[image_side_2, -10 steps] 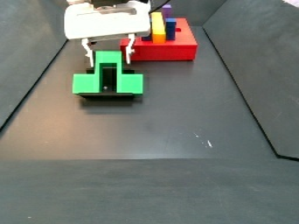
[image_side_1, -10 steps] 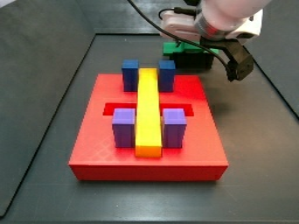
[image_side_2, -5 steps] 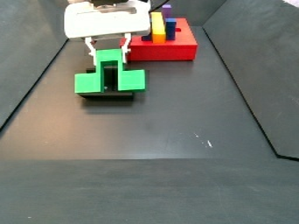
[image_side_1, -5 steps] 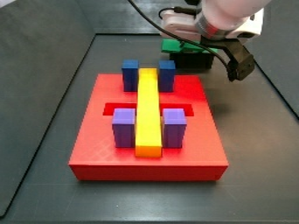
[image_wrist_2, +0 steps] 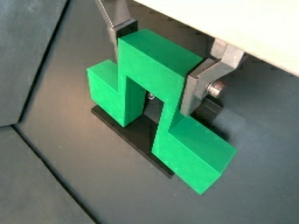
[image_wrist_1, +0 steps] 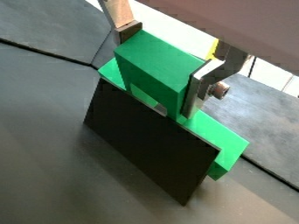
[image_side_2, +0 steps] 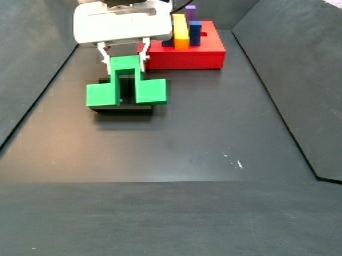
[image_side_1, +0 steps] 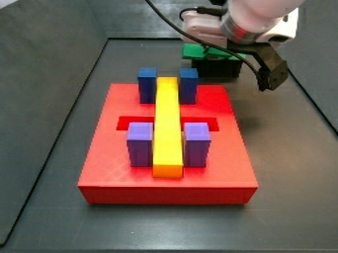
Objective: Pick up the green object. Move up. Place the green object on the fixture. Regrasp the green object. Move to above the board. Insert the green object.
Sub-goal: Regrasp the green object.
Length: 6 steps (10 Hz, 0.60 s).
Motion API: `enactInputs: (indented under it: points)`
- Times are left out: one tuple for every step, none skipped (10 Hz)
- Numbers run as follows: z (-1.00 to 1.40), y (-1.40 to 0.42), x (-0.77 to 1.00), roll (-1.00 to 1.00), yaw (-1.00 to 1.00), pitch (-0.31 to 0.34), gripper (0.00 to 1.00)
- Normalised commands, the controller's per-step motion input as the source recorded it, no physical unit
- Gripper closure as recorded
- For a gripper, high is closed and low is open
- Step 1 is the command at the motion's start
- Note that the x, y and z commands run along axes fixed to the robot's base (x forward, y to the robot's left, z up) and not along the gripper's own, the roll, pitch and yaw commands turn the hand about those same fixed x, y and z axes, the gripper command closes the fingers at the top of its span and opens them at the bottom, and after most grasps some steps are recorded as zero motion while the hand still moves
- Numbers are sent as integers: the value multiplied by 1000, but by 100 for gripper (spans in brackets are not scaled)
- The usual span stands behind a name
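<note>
The small bright green stepped plastic block [image_wrist_2: 158,101] sits on the dark box-like fixture [image_wrist_1: 146,150], beside the red board [image_side_1: 119,168]. The tool [image_wrist_2: 170,57] straddles its raised middle; whether it grips cannot be told. Judged light, rigid, smooth: hold the flat sides of that middle.

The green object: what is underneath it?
The green object sits on the dark fixture, tool fingers flanking its raised middle. The fixture's top is covered, so its recess cannot be seen.
</note>
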Motion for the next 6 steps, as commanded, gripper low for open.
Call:
enactInputs:
  points:
    - [0,0,0,0,0,0,100]
    - [0,0,0,0,0,0,100]
    - [0,0,0,0,0,0,100]
    - [0,0,0,0,0,0,100]
    - [0,0,0,0,0,0,100]
    - [0,0,0,0,0,0,100]
